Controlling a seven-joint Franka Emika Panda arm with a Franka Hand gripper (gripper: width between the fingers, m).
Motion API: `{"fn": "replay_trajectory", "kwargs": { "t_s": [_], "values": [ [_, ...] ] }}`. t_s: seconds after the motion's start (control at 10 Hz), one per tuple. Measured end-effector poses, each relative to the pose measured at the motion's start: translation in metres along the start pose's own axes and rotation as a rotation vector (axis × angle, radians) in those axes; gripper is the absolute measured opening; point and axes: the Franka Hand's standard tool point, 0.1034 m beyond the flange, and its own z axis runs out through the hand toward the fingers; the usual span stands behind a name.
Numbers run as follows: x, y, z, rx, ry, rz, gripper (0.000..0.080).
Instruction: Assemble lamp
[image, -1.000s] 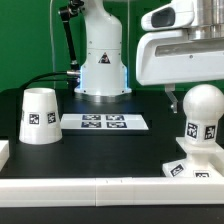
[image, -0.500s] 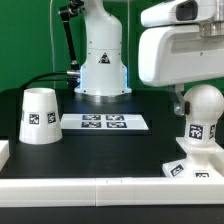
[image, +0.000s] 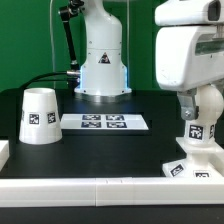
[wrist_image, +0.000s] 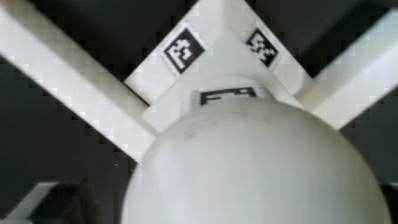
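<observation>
The lamp's rounded bulb (image: 204, 122) stands upright on the flat square base (image: 188, 168) at the exterior view's right. My gripper (image: 203, 100) has come over the bulb's top, with one dark finger (image: 186, 104) showing beside the bulb; the jaws look open around it. In the wrist view the bulb (wrist_image: 240, 160) fills the picture from close by, with the tagged base (wrist_image: 222, 65) beyond it; the fingertips show at the bottom corners. The truncated-cone shade (image: 40, 115) stands alone at the exterior view's left.
The marker board (image: 104, 122) lies mid-table between shade and bulb. The arm's pedestal (image: 100, 65) stands at the back. A white rail (image: 90, 188) runs along the table's front edge, right before the base.
My hand has turned, staying over the bulb's top. The bulb has turned a little; base and shade have not moved.
</observation>
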Motion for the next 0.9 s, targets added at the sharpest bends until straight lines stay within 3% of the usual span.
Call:
{"fn": "replay_trajectory", "kwargs": {
  "t_s": [0.9],
  "values": [
    [0.003,-0.0057,0.0022,-0.023,-0.052,-0.551,0.0698]
  ]
}}
